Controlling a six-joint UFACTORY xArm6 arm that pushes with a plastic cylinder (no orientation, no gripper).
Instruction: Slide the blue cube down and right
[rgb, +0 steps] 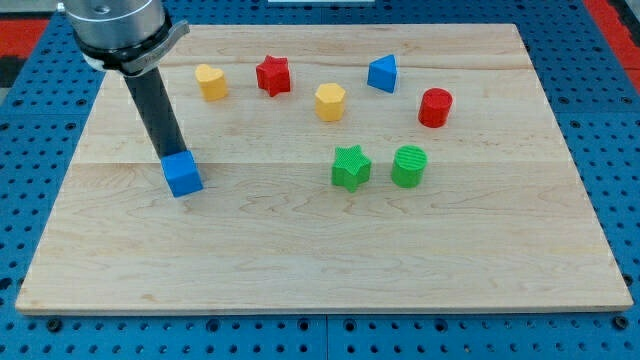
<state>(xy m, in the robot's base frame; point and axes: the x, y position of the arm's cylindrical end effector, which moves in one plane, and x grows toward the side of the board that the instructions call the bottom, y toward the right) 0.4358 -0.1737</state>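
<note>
Blue cube (183, 175) nearest, my bare tip (170, 157) seemingly touching its upper-left, gripping nothing; next, push toward lower right.

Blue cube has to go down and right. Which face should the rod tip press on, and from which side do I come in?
Press the blue cube's upper-left side, coming from the view's top left. My tip already sits right at that edge, apparently touching. The cube's flat faces probably take a steady push if I stay centred. The board towards the view's bottom right looks open, with the green star well off to the right.
</note>
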